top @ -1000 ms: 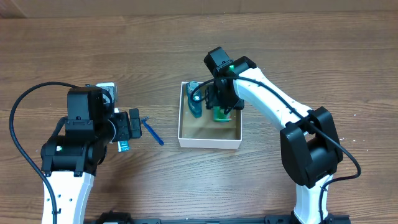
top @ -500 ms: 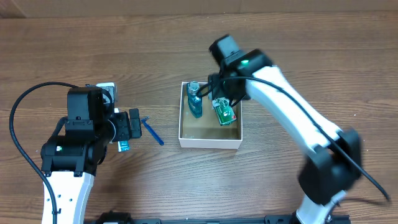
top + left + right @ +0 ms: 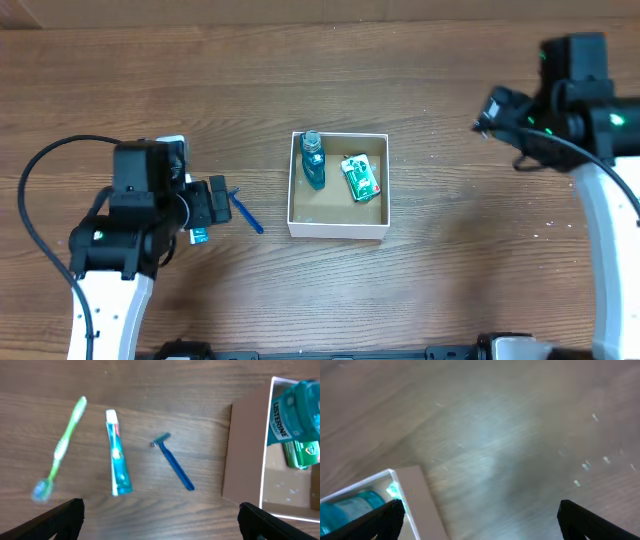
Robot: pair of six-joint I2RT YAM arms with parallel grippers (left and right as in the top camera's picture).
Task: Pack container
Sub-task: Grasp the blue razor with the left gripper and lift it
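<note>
Picking the razor (image 3: 173, 462) next looks best: it's just left of the container (image 3: 337, 231), which has the bottle (image 3: 314, 165) + green pack (image 3: 361, 178) inside. Your left gripper (image 3: 160, 517), further left of the container, is wide & empty; close it across the handle's middle. Right gripper (image 3: 480, 520), wide too, hangs well right of the container.

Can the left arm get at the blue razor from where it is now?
Probably yes. The razor lies flat on bare wood, apart from the toothpaste tube and the container, with nothing over it. The left gripper hangs roughly above it, jaws wide open.
</note>
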